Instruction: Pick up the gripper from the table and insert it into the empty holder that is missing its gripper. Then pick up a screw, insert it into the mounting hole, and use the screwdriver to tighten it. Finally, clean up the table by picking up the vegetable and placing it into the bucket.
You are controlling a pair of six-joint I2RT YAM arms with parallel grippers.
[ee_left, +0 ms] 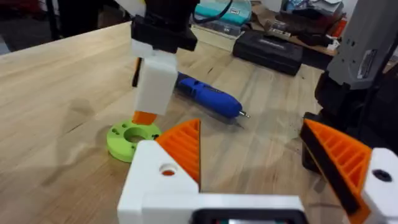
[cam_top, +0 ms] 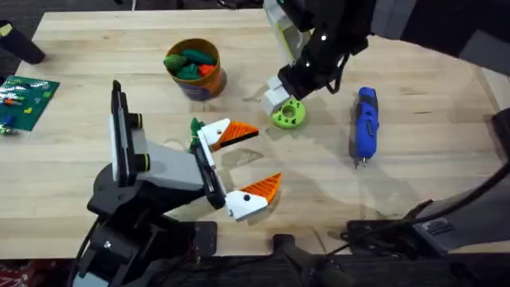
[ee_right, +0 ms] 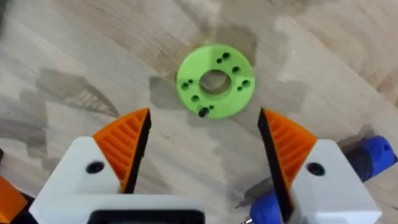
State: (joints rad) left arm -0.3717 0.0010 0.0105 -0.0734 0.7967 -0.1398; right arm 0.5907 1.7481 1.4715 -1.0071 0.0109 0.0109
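Note:
A lime-green disc (cam_top: pixel 288 114) with a centre hole and several small holes lies on the table (cam_top: pixel 96 56). A small black screw (ee_right: pixel 203 112) sits in a hole near the rim of the disc (ee_right: pixel 216 81). My right gripper (ee_right: pixel 205 143) hangs open just above the disc, empty; it also shows from above (cam_top: pixel 279 97) and over the disc (ee_left: pixel 132 138). To the right lies the blue screwdriver (cam_top: pixel 365 123) (ee_left: pixel 208 96). My left gripper (cam_top: pixel 253 161) (ee_left: pixel 261 155) is open and empty nearer the front. The bucket (cam_top: pixel 209 83) holds green vegetables (cam_top: pixel 191 60).
A green circuit board (cam_top: pixel 24 100) lies at the table's left edge. A small green piece (cam_top: pixel 194 126) peeks out beside the left gripper's far finger; I cannot tell what it is. Black cases and clutter (ee_left: pixel 267 50) sit beyond the table.

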